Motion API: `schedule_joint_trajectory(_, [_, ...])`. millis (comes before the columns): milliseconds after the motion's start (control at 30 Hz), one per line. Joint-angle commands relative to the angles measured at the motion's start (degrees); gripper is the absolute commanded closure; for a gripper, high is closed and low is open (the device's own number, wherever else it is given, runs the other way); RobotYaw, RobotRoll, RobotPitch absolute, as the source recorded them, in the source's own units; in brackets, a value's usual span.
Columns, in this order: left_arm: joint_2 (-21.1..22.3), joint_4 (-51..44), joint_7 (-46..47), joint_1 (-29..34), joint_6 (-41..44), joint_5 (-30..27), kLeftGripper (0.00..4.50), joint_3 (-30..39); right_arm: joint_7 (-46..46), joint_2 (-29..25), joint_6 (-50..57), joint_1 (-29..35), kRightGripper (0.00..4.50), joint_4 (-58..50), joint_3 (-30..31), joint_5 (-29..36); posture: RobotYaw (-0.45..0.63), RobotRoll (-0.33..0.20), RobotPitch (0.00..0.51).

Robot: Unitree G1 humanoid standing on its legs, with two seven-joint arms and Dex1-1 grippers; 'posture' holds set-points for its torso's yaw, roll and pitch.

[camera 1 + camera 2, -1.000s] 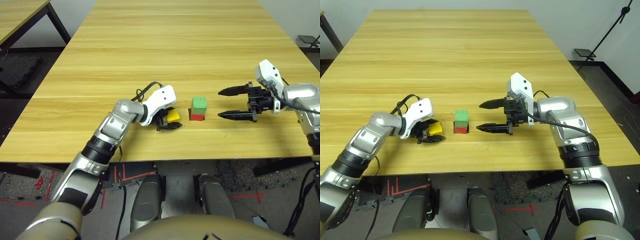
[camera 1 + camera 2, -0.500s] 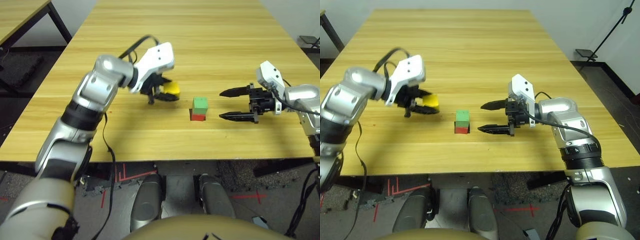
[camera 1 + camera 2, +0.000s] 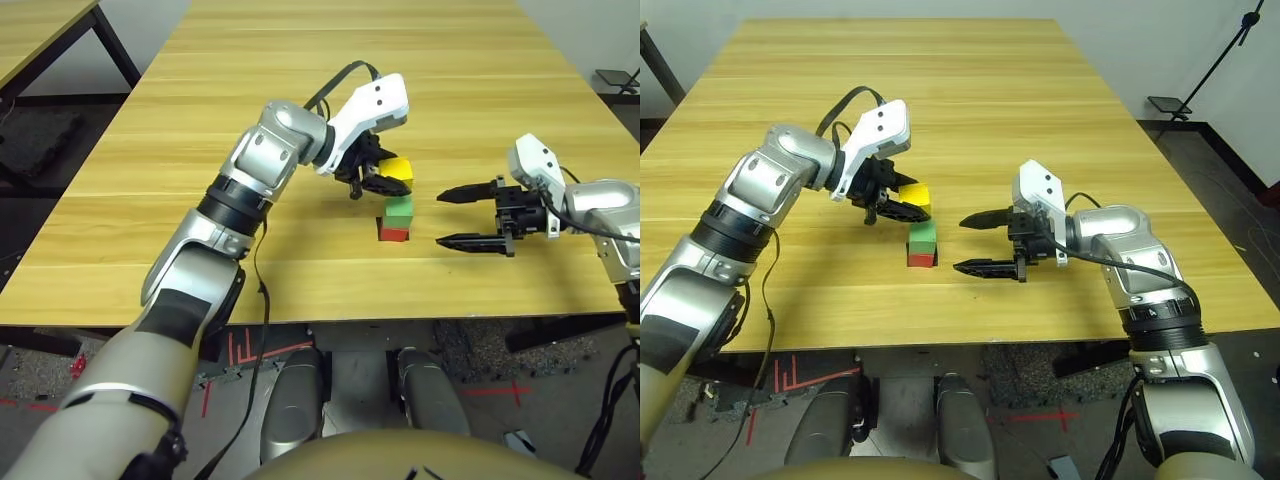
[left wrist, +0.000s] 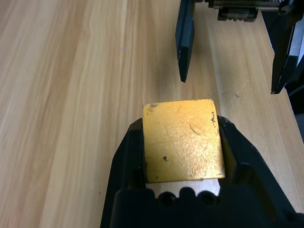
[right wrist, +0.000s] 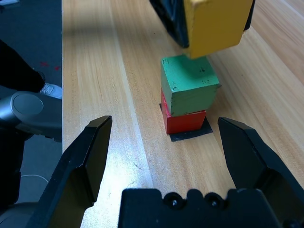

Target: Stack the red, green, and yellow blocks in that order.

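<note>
The green block (image 3: 400, 208) rests on the red block (image 3: 393, 233), which sits on a flat black square mark near the table's front edge. My left gripper (image 3: 384, 179) is shut on the yellow block (image 3: 399, 171) and holds it in the air just above and slightly behind the green block. In the left wrist view the yellow block (image 4: 183, 140) sits between the black fingers. My right gripper (image 3: 465, 215) stands open to the right of the stack, fingers pointing at it, with nothing between them. The right wrist view shows the stack (image 5: 187, 97) and the yellow block (image 5: 216, 23) above it.
The wooden table (image 3: 300, 90) stretches far behind the stack. Another table's corner (image 3: 40, 30) stands at the far left. A stand's base (image 3: 1170, 105) sits on the floor at the right.
My left arm has lifted the yellow block from the table at the left and carried it right, to just above the green block. The right gripper has hardly moved.
</note>
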Motion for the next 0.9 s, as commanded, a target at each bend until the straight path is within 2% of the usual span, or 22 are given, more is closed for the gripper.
schedule_joint_trajectory(33, [-0.33, -0.45, -0.51, 0.62, -0.33, 0.91, 2.49, -1.55, -0.48, -0.21, 0.37, 0.52, 0.00, -0.90, -0.93, 0.68, 0.05, -0.066, 0.064])
schedule_joint_trajectory(333, [-1.19, -0.24, -0.79, 1.72, -1.18, 1.38, 2.49, -2.44, -0.91, 0.37, 0.20, 0.65, 0.00, -0.84, -0.63, 0.67, 0.05, -0.058, 0.069])
schedule_joint_trajectory(900, [-2.24, 4.74, -1.42, 1.80, -7.78, 2.86, 2.49, -2.62, -2.20, 0.10, 1.30, 2.76, 0.00, -3.10, -1.63, 1.29, 0.03, -0.053, 0.078])
